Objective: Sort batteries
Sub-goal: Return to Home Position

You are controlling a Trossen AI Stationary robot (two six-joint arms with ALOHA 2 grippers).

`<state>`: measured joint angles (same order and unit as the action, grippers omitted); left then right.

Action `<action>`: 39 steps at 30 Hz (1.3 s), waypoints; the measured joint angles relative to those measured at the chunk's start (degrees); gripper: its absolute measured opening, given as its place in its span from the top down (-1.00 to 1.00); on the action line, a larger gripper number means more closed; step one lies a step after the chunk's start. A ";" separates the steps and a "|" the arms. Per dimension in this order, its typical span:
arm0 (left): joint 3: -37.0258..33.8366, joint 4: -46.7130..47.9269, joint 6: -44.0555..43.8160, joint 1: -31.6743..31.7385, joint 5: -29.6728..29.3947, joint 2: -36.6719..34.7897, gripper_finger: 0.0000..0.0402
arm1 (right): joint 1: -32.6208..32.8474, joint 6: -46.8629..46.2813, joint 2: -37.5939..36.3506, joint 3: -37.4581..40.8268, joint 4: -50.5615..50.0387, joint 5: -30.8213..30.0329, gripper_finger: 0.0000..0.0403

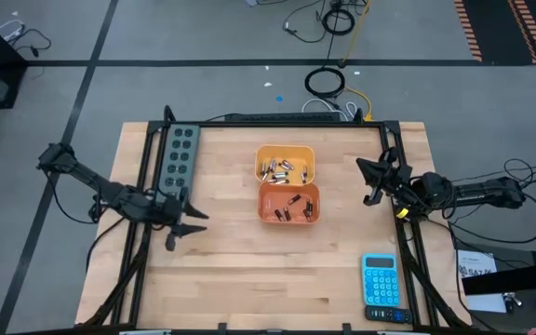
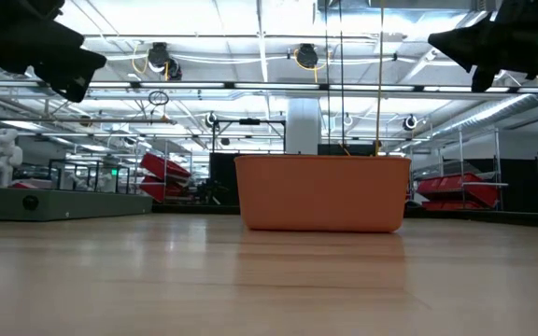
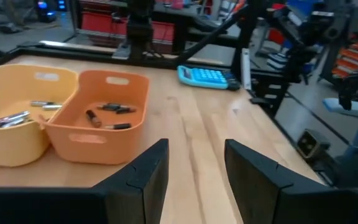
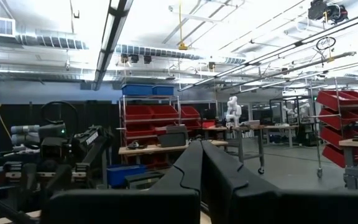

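Two bins stand one behind the other mid-table. The yellow bin [image 1: 285,166] on the far side holds silvery batteries [image 3: 11,118]. The orange bin [image 1: 289,202] on the near side holds dark batteries [image 3: 114,109]. My left gripper [image 1: 196,223] hovers by the table's left edge, open, pointing toward the bins with nothing between its fingers [image 3: 145,180]. My right gripper [image 1: 365,180] hangs at the table's right edge, shut and tipped upward into the room; nothing shows between its fingers [image 4: 191,168].
A blue calculator [image 1: 381,279] lies near the front right corner. A grey-green block with round sockets [image 1: 179,154] lies along the far left edge. Bare wood stretches across the near half of the table [image 1: 268,279].
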<state>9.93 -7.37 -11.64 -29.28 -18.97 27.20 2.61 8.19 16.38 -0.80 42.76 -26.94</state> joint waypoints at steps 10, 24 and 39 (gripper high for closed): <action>-5.37 0.03 0.23 0.48 2.48 -8.51 0.31 | 0.00 0.00 0.02 0.00 0.00 0.02 1.00; -8.41 3.62 7.59 6.84 4.59 -23.00 0.59 | 0.00 0.00 0.02 0.00 0.00 0.02 1.00; -9.56 4.52 10.93 10.29 6.15 -27.19 0.82 | 0.00 0.00 0.02 0.00 -2.06 0.02 1.00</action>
<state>0.37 -2.85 -0.71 -18.99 -12.83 0.01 2.61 8.18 16.40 -0.80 40.71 -26.92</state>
